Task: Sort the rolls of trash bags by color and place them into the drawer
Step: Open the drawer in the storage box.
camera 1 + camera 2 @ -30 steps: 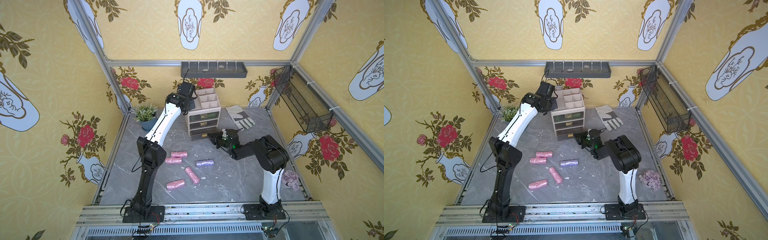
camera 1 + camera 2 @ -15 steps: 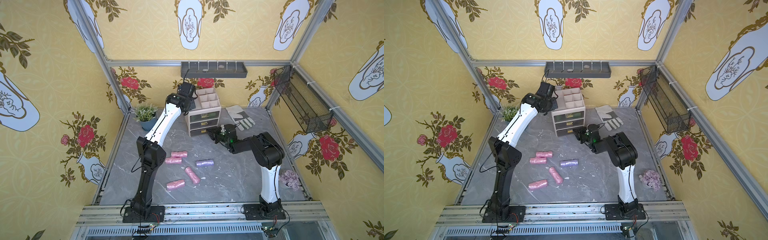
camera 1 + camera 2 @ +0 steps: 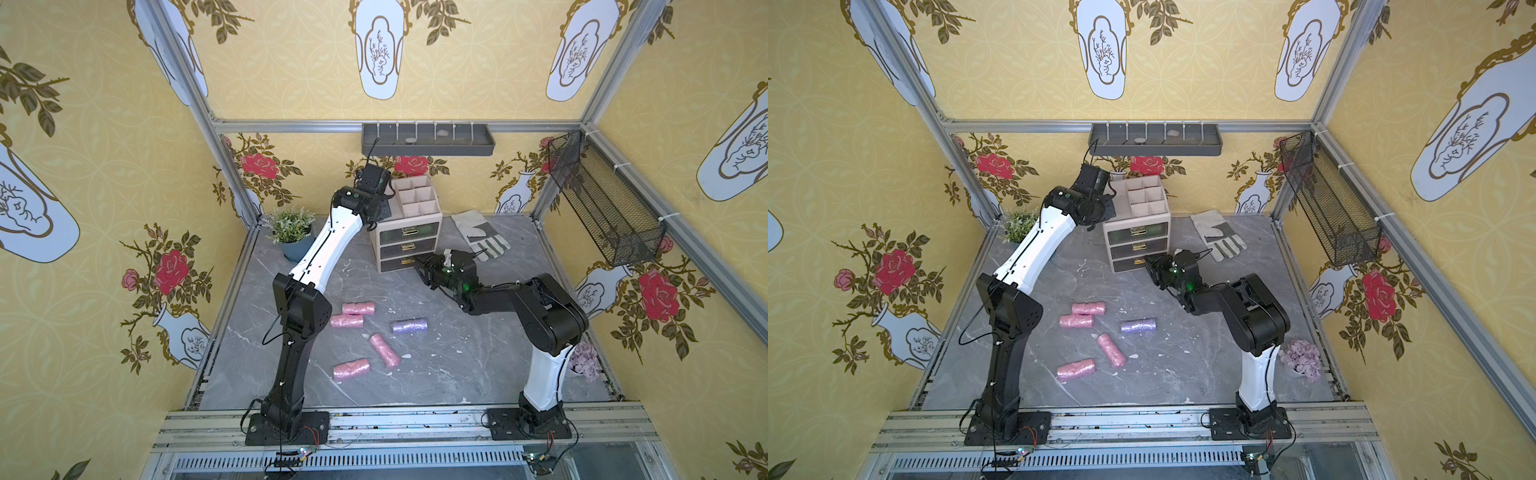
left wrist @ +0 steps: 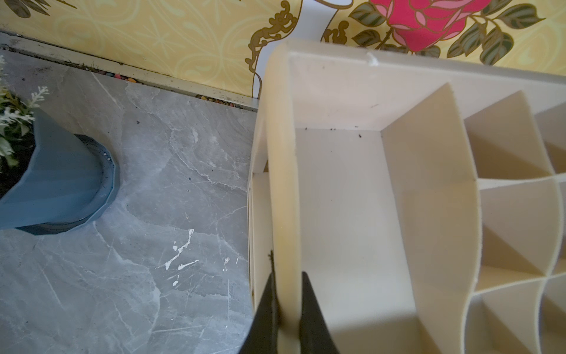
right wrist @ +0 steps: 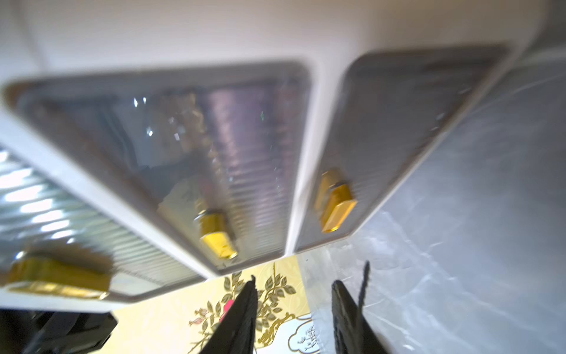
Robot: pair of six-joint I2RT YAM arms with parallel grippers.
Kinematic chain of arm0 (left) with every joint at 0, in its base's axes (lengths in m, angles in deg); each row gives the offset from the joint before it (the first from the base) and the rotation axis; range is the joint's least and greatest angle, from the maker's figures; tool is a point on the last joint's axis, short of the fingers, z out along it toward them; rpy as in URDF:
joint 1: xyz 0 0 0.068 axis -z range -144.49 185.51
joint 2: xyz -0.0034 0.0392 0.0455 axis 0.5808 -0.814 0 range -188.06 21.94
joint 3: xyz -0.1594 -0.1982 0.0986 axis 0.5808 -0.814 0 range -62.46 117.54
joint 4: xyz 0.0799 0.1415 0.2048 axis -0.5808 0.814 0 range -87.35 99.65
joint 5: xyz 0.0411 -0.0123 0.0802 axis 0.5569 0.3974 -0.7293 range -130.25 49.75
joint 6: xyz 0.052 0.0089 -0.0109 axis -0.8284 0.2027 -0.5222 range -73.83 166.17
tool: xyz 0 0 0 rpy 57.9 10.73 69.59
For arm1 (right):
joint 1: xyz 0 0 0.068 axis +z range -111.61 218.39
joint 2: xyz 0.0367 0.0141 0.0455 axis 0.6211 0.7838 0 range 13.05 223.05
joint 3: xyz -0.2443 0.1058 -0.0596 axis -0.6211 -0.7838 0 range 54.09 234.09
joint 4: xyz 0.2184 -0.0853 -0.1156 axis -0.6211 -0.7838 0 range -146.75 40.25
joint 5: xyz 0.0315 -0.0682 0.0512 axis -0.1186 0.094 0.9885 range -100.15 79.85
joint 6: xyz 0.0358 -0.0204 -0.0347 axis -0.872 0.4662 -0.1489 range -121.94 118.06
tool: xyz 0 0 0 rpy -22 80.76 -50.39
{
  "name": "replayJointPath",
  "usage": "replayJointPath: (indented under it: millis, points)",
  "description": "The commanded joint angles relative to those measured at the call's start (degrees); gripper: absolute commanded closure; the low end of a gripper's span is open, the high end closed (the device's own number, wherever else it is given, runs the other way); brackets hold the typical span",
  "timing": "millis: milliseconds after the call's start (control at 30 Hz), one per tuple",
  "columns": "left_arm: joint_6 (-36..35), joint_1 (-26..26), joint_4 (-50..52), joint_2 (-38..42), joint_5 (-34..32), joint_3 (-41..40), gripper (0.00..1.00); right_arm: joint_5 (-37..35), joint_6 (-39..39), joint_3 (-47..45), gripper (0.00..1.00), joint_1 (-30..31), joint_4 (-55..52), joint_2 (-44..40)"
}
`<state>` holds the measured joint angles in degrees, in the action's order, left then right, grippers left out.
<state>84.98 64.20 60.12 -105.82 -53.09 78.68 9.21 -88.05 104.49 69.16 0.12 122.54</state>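
The beige drawer chest (image 3: 409, 245) stands at the back of the table with all three dark drawers pushed in. My left gripper (image 4: 286, 272) is shut on the side wall of its top tray (image 4: 283, 184). My right gripper (image 5: 294, 285) hangs open and empty just in front of the lower gold handles (image 5: 337, 208). Purple film (image 5: 245, 138) shows through the middle drawer's front. On the table in both top views lie several pink rolls (image 3: 358, 308) (image 3: 1075, 370) and one purple roll (image 3: 409, 326) (image 3: 1138, 326).
A potted plant (image 3: 291, 232) stands left of the chest and a work glove (image 3: 480, 235) lies to its right. A grey tray (image 3: 428, 139) hangs on the back wall, a black mesh basket (image 3: 602, 199) on the right wall. A lilac flower cluster (image 3: 584, 361) sits by the right arm.
My right gripper has risen a little at the chest's front, and a drawer that stood out a little now sits flush. Its jaws have parted. The left arm has not moved.
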Motion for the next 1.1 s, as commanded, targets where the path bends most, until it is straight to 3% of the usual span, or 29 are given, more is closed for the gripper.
replayJointPath:
  millis: [0,500,1067]
  points:
    - [0.4,0.1,3.5,-0.5,2.3,-0.6,1.00,-2.7,0.7,1.6,0.60,0.7,1.5,-0.5]
    - [0.2,0.3,4.0,-0.9,2.2,0.4,1.00,-6.2,-0.4,7.6,0.65,1.1,1.6,3.9]
    - [0.0,0.3,3.7,-0.8,2.3,-0.5,1.00,-11.3,-2.1,6.2,0.76,1.0,5.3,3.3]
